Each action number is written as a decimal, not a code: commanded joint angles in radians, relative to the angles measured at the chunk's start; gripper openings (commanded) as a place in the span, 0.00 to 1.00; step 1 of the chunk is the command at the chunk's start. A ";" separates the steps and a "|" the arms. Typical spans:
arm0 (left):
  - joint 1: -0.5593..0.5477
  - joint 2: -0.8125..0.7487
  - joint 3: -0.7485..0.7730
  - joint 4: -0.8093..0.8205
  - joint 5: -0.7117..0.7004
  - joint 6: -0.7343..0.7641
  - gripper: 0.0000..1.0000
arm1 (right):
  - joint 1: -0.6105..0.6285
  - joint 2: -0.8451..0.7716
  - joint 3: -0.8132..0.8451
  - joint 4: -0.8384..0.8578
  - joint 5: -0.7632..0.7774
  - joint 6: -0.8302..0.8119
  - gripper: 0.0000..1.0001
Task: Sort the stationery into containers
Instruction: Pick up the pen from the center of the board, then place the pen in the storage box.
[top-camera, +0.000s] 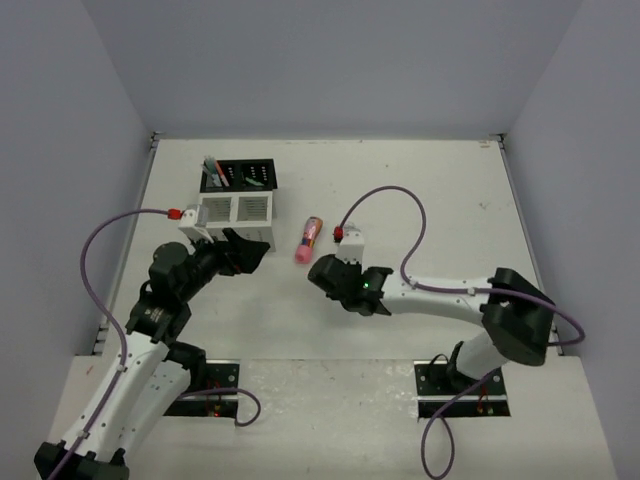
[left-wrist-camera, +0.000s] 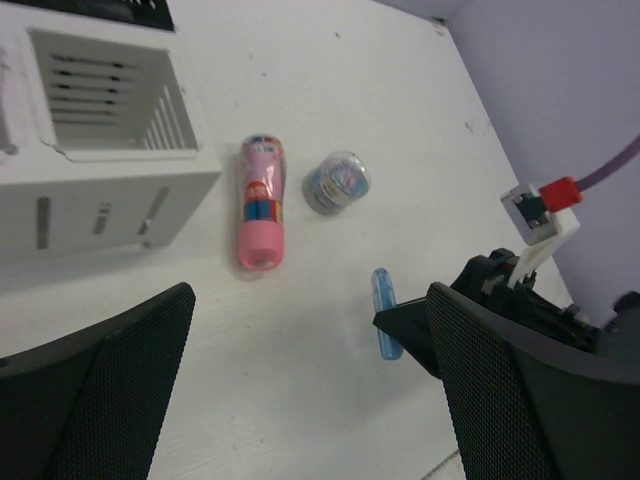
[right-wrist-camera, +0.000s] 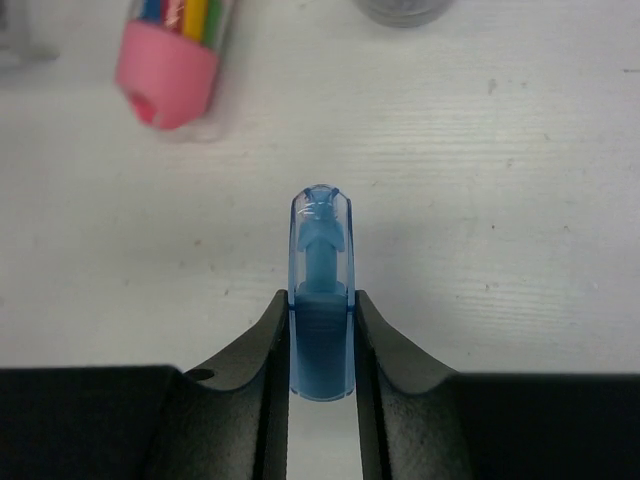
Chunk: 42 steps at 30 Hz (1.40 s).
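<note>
Two arms work over one table (top-camera: 440, 200) bearing one pink tube (left-wrist-camera: 261, 203), one grey-blue roll (left-wrist-camera: 336, 182) and one blue capsule (right-wrist-camera: 320, 250). One black rack (top-camera: 238, 175), joined to a white two-compartment box (left-wrist-camera: 100, 190), holds a few pens (top-camera: 212, 165), too small to count.

The right arm stretches low and leftward across the table. The right gripper (right-wrist-camera: 320, 300) is narrow, its fingers pressing both sides of the capsule. The left arm reaches forward, and the left gripper (left-wrist-camera: 310, 400) hangs wide and holds nothing just before the box.

The capsule is short and translucent blue, with a rounded clear cap over a darker ribbed body. It sits low at the table, near the tube's pink end, with the roll beside the tube.
</note>
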<state>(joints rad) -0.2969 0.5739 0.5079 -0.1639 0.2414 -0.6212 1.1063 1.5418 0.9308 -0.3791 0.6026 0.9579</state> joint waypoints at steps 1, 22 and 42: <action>-0.019 0.059 -0.120 0.332 0.236 -0.198 1.00 | 0.085 -0.202 -0.121 0.312 0.001 -0.367 0.00; -0.275 0.230 -0.176 0.589 0.137 -0.296 0.46 | 0.236 -0.243 0.021 0.312 0.040 -0.574 0.00; -0.281 0.251 0.128 0.193 -0.685 -0.048 0.00 | 0.234 -0.278 -0.006 0.207 0.195 -0.433 0.99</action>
<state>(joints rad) -0.5833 0.7986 0.4964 0.1452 0.0685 -0.7907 1.3354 1.3462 0.9634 -0.1245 0.7000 0.4521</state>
